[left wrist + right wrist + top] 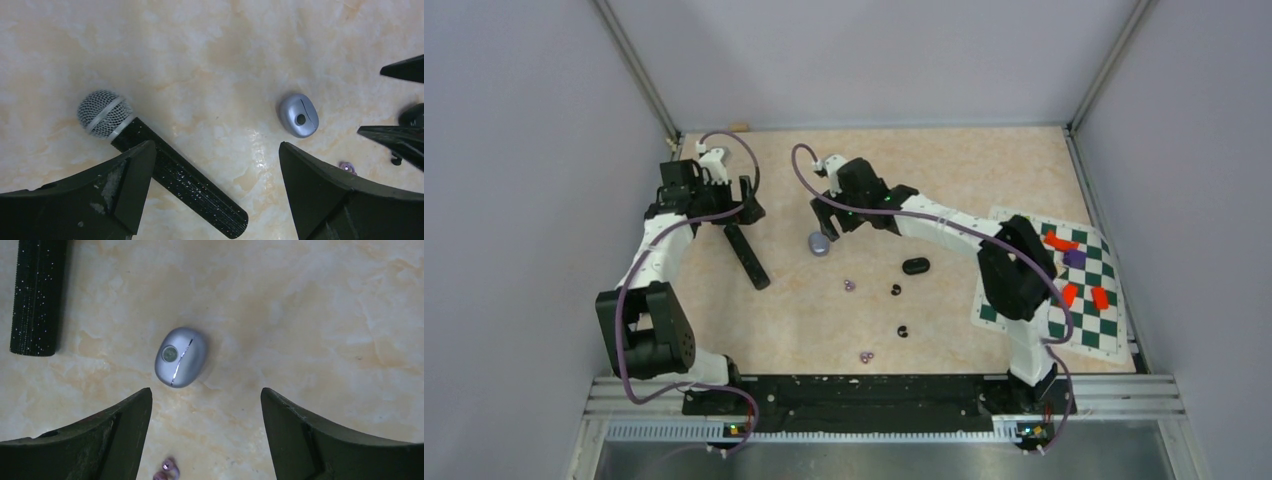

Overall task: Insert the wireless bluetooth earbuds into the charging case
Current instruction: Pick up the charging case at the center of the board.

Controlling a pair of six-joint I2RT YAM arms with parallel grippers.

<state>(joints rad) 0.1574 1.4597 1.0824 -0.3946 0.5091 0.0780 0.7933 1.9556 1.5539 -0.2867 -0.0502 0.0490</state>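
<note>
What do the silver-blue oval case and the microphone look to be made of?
Oval case: probably plastic with a satin metallic silver-blue finish, given the soft highlights and a bright glint along its lid seam. Microphone: the grille looks like silver woven metal mesh; the handle is black with glittery speckles, material unclear.

The left arm point(656, 255) and right arm point(944, 225) pair white link shells with bulky black joint housings. A purple cable point(624, 300) loops along each, up from the black base rail point(864, 395) at six o'clock. The left pincer point(216, 150) and right pincer point(205, 395) have matte black, tapering fingers point(125, 185), scuffed pale inside.
</note>
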